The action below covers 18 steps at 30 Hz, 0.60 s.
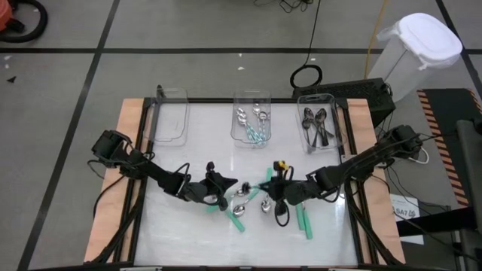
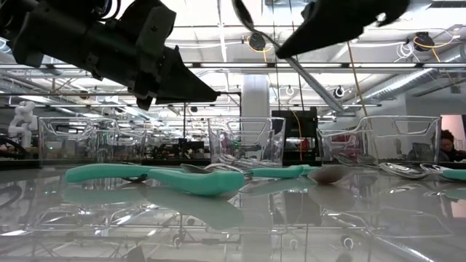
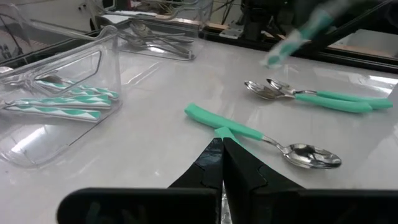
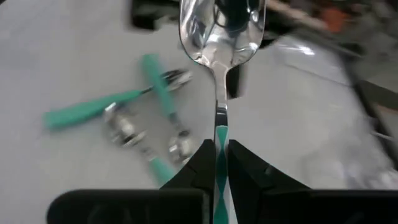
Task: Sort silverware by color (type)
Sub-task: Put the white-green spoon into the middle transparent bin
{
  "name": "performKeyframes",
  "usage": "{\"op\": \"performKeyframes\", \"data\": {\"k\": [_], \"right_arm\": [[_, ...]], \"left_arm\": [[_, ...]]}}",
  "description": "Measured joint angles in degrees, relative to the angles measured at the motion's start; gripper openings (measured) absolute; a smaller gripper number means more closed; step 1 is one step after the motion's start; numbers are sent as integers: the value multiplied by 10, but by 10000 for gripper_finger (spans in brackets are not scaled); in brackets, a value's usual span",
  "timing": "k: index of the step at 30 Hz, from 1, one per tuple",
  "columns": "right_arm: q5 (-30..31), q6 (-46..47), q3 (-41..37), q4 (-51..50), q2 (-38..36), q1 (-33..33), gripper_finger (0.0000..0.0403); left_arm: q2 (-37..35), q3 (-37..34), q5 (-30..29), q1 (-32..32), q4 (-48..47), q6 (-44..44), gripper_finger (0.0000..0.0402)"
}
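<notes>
My right gripper (image 4: pixel 221 149) is shut on a spoon (image 4: pixel 221 37) with a shiny bowl and a teal-and-white handle, held above the table's middle (image 1: pixel 269 184). My left gripper (image 3: pixel 222 144) is shut with nothing in it and hovers above a teal-handled spoon (image 3: pixel 261 137) that lies flat on the table. In the low view it hangs (image 2: pixel 215 94) well above the spoons. More teal-handled spoons (image 3: pixel 323 98) lie flat on the table's near half. My right gripper pinches the spoon's teal-and-white handle (image 4: pixel 221 138) between its two fingers, close to the neck. The fingers lie along the spoon. The bowl (image 4: pixel 221 31) sticks out ahead of the fingertips. The spoon is lifted clear of the table.
Three clear bins stand along the far edge. The left one (image 1: pixel 169 117) holds nothing I can see, the middle one (image 1: pixel 252 120) holds teal-handled spoons, and the right one (image 1: pixel 320 124) holds dark spoons. Loose teal spoons (image 1: pixel 305 222) lie near the front.
</notes>
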Motion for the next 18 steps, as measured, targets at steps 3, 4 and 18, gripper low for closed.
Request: {"op": "performKeyframes", "data": {"k": [3, 4, 18], "right_arm": [[52, 17, 0, 28, 0, -7, 19], [66, 17, 0, 42, 0, -10, 19], [84, -25, 0, 239, 0, -118, 19]], "left_arm": [[0, 0, 0, -1, 0, 0, 8], [0, 0, 0, -1, 0, 0, 8], [0, 0, 0, -7, 0, 6, 8]]}}
